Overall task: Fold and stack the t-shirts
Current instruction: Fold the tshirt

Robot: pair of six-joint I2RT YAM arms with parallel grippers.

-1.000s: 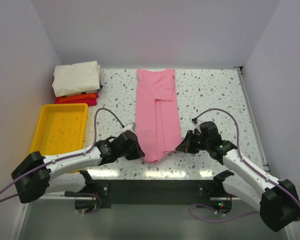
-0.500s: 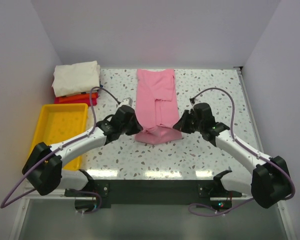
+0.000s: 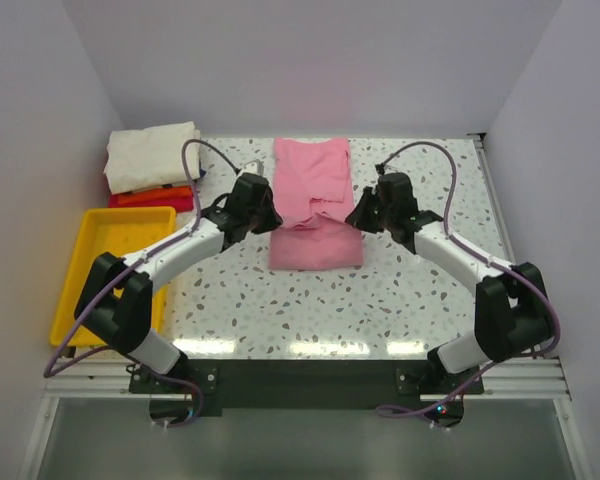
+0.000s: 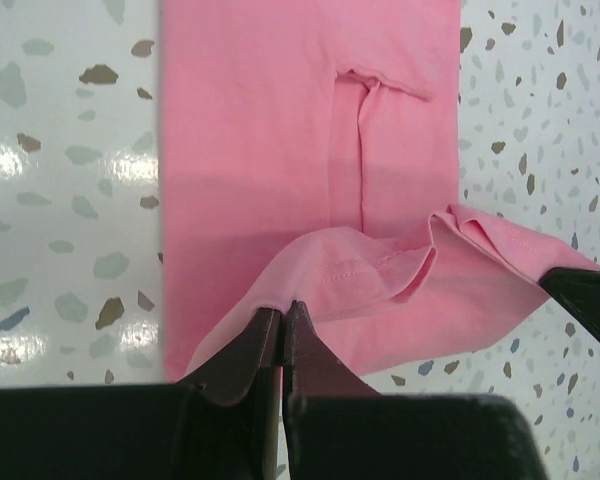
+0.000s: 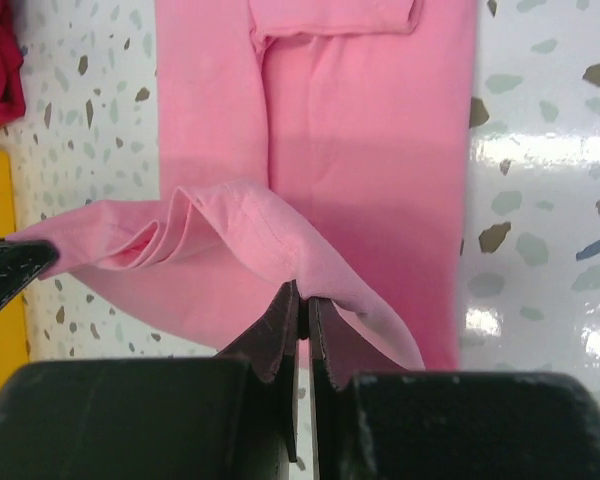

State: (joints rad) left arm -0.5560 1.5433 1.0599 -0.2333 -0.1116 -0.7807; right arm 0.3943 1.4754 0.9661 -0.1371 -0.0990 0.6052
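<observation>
A light pink t-shirt (image 3: 315,195) lies lengthwise in the middle of the table, its near end lifted and doubled back over the rest. My left gripper (image 3: 272,216) is shut on the hem's left corner (image 4: 280,300). My right gripper (image 3: 352,218) is shut on the hem's right corner (image 5: 302,285). Between them the raised hem (image 4: 380,262) sags in a fold above the flat pink cloth (image 5: 360,150). Folded t-shirts are stacked at the back left: cream-white (image 3: 152,155) on top, orange (image 3: 152,196) and red (image 3: 180,204) under it.
A yellow plastic tray (image 3: 88,262) sits at the left edge, near side of the stack. The speckled table (image 3: 400,290) is bounded by white walls at the back and both sides.
Both grippers have carried the pink shirt's near hem away from the front edge toward the back, folding the bottom part over the middle. The arms are now stretched further out.
</observation>
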